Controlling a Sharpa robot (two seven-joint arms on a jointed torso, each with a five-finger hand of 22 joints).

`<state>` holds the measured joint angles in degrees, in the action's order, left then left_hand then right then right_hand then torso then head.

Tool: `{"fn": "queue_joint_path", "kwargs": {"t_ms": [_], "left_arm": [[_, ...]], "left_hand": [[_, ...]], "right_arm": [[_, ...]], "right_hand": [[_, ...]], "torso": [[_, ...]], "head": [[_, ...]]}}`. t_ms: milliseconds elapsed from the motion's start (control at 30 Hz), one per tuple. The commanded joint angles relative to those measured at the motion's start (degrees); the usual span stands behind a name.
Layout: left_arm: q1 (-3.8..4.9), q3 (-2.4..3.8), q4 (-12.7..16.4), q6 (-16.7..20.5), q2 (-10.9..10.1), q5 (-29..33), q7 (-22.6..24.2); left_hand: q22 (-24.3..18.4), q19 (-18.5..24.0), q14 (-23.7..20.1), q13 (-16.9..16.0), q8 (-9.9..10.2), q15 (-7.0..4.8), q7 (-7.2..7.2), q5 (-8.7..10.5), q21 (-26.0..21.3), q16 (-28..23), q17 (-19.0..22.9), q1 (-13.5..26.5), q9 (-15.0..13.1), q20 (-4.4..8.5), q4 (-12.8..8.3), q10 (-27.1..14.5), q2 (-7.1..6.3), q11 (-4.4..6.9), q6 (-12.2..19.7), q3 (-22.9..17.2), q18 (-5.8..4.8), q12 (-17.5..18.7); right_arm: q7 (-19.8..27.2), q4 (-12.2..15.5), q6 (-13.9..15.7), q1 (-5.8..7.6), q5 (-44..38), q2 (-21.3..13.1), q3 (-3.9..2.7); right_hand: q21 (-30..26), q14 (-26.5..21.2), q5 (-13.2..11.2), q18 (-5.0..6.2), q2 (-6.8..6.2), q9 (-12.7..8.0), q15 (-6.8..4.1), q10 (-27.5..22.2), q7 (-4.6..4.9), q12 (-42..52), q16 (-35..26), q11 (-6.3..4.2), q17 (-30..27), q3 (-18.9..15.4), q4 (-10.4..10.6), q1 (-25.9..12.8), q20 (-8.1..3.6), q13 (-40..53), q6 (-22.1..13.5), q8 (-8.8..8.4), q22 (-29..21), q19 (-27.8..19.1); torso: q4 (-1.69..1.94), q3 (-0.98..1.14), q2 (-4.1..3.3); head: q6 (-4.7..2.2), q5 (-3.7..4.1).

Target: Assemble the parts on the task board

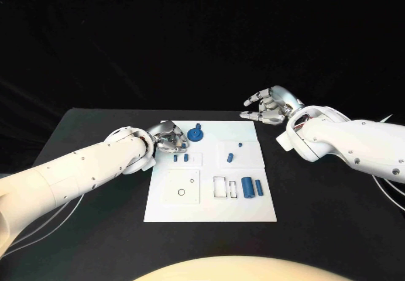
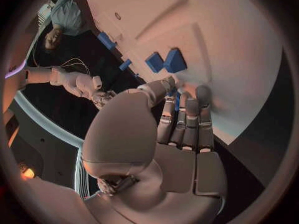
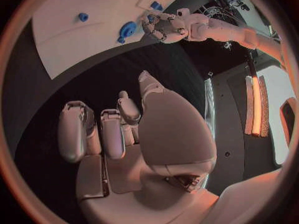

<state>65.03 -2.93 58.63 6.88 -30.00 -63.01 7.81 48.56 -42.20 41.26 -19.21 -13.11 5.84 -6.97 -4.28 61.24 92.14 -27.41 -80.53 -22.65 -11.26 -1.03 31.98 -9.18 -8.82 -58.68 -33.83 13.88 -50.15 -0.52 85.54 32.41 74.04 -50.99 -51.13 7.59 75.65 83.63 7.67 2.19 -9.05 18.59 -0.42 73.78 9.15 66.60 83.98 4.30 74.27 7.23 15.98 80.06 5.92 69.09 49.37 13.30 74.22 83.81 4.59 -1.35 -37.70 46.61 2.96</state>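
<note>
The white rectangular task board (image 1: 211,208) lies at the centre of the head view on the black table (image 1: 93,234). The left hand (image 1: 169,138) sits at the board's upper left corner, fingers curled downward over the board; the left wrist view shows its fingertips (image 2: 202,95) resting on or just above the white surface beside two small blue block parts (image 2: 167,61), and I cannot tell whether anything is pinched between them. A blue round gear-like part (image 1: 196,135) lies just right of that hand, near the board's top edge. The right hand (image 1: 271,105) hovers off the board, above its upper right corner in the frame, over the black table, fingers loosely bent and apart, grasping nothing. A small blue peg (image 1: 230,156) stands in the board's centre right, and a larger blue cylinder (image 1: 247,187) with a thinner blue pin (image 1: 258,188) beside it lies in the lower right area
</note>
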Motion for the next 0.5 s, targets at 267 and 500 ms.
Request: {"fn": "queue_joint_path", "kwargs": {"t_ms": [267, 500], "left_arm": [[-0.24, -0.16, -0.06, -0.44, -0.06, 0.1, -0.1], [-0.24, -0.16, -0.04, -0.42, -0.09, 0.23, -0.12]], "left_hand": [[0.36, -0.51, 0.0, 0.61, 0.76, 0.32, -0.48, 0.66, -0.12, 0.98, 0.63, 0.28, -0.7, -0.53, -0.09, 0.12, 0.71, -0.47, 0.27, 1.47, -3.38, -0.84], [0.36, -0.49, -0.1, 0.74, 1.42, 0.53, -0.57, 0.64, -0.17, 1.16, 0.93, 0.4, -0.32, -0.68, -0.15, -0.14, 0.22, -0.72, 0.93, 1.63, -3.4, -0.91]], "right_arm": [[0.12, -0.01, -0.07, -0.03, -0.1, 0.05, -0.02], [0.15, -0.05, -0.05, -0.03, -0.1, 0.07, -0.02]], "right_hand": [[-0.98, 3.76, 0.46, 1.06, -0.56, 0.48, -0.15, -0.84, -0.34, 0.3, -0.82, -0.42, 5.28, 2.14, 0.44, -1.65, -0.67, -0.31, -0.2, 0.95, 7.05, 0.88], [-0.98, 3.76, 0.46, 1.06, -0.56, 0.48, -0.15, -0.84, -0.34, 0.3, -0.82, -0.42, 5.28, 2.14, 0.44, -1.65, -0.67, -0.31, -0.2, 0.95, 7.05, 0.88]], "torso": [[0.04, -0.03, 0.03], [0.02, -0.02, 0.03]], "head": [[0.06, -0.07], [0.1, -0.09]]}}
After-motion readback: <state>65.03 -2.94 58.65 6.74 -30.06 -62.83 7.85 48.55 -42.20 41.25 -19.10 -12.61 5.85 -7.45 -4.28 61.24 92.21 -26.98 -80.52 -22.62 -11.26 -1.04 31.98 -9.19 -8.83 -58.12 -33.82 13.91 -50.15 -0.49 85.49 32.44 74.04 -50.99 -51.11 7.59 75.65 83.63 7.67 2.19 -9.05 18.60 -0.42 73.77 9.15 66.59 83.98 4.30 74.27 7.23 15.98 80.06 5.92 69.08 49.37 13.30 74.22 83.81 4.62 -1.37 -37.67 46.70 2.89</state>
